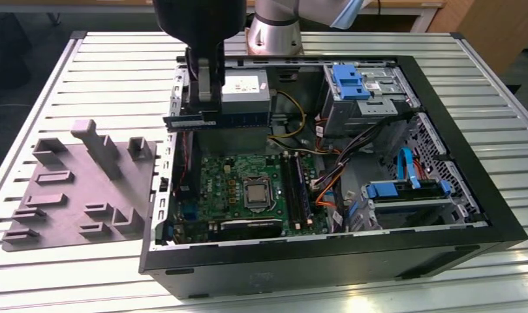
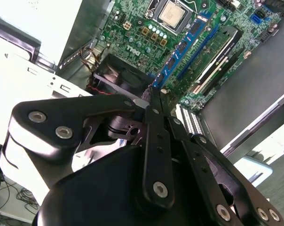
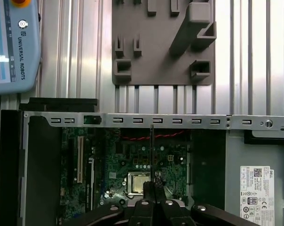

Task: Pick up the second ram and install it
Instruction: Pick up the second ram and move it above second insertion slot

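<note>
Black gripper point(image 1: 207, 112) hangs in the exterior view over the open computer case point(image 1: 333, 251), near its wall on the exterior view's left. Its fingers are closed on the second ram point(image 1: 218, 120), which it holds level and on edge in the air, above the motherboard point(image 1: 237, 176) and just in front of the grey power supply point(image 1: 246, 91); the stick juts out on both sides of the fingers, further toward the exterior view's right. The case lies on a slatted metal table point(image 1: 115, 72), and beside it, toward the exterior view's left, sits a grey fixture plate point(image 1: 81, 189) with upright blocks. On the board the processor point(image 1: 258, 193) lies near the middle, with the long slot rails point(image 1: 294, 189) just beside it toward the exterior view's right. In the second wrist view the gripper point(image 2: 153, 100) is seen from behind, its fingers point(image 2: 157, 141) drawn together to a narrow point over the board; the second ram reaches out from them as a blue strip, and past them lie the processor point(image 2: 172, 13) and a green stick point(image 2: 216, 52) seated in a black rail. In the first wrist view the second ram point(image 3: 151, 150) shows edge-on as a thin dark line reaching out from the gripper point(image 3: 151, 200), over the motherboard point(image 3: 132, 155) and close to the processor point(image 3: 138, 182), with the fixture plate point(image 3: 163, 47) on the table point(image 3: 85, 47) beyond the case rim point(image 3: 146, 120) and a pendant with a screen point(image 3: 10, 47) off to one side
</note>
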Robot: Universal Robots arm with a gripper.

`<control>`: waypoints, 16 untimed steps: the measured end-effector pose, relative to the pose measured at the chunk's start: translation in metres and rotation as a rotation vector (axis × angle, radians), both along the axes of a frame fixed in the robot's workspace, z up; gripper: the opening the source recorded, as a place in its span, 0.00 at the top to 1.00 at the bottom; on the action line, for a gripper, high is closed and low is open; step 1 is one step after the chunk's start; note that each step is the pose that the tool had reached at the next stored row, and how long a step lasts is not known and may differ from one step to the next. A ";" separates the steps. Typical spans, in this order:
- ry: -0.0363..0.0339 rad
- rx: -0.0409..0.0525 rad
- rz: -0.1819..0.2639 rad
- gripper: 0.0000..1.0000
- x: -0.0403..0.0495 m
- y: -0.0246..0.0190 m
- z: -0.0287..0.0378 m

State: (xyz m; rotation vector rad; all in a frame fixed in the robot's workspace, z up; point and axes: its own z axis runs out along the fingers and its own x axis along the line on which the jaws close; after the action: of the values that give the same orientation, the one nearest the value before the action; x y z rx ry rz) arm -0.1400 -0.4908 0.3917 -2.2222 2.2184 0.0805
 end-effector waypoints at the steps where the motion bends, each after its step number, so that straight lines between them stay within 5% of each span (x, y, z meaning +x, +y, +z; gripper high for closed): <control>1: 0.0000 0.0000 0.000 0.89 0.0008 0.0000 -0.0002; 16: 0.0000 0.0000 0.000 0.89 0.0146 0.0006 -0.0029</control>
State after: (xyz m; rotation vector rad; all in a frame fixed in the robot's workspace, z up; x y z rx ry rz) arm -0.1255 -0.4902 0.3889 -2.2219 2.2187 0.0805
